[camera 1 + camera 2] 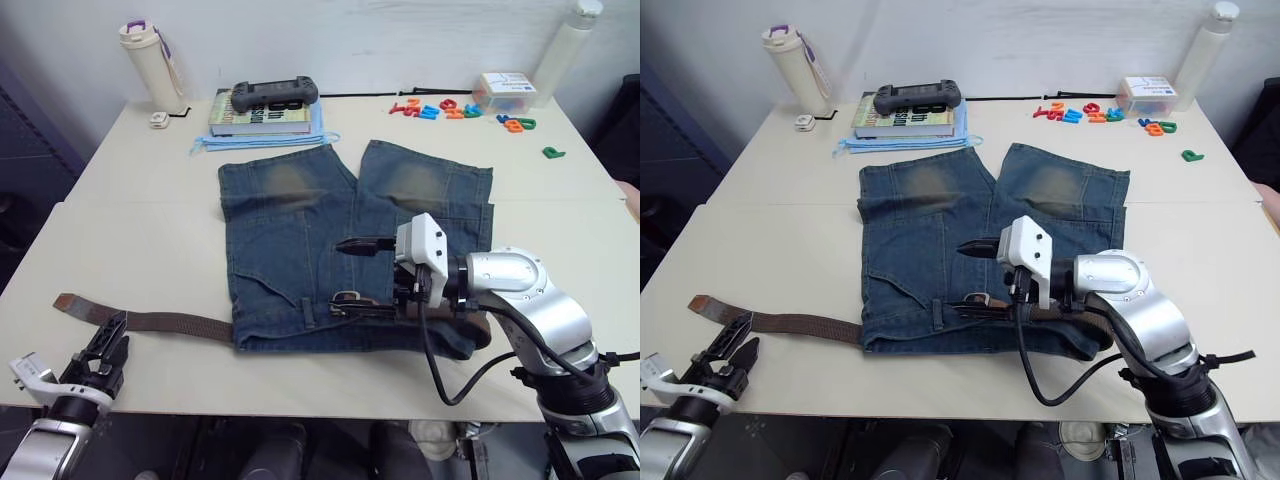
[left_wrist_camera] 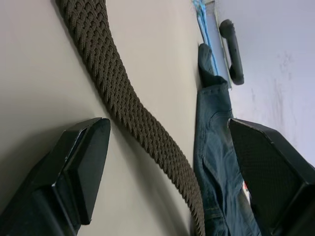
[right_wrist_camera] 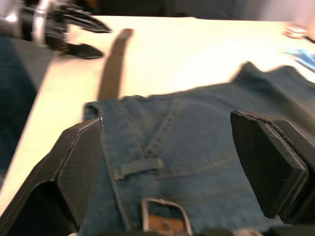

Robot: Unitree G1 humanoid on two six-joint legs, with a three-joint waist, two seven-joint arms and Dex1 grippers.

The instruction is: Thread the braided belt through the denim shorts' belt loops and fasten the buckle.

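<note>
While the denim shorts (image 1: 350, 260) lie flat on the tabletop (image 1: 150, 260), the braided belt (image 1: 170, 322) trails out leftward, and the right claw (image 1: 365, 275) gapes over the waistband. Left wrist: left claw (image 2: 167, 172) wide open, empty, straddling brown braid. Right wrist: silver buckle (image 3: 165, 216) between spread fingers, beside a belt loop (image 3: 140, 168).

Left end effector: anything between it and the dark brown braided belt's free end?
Nothing visible. The left end effector hangs open at the near table edge, with bare tabletop before the dark brown braided belt.
</note>
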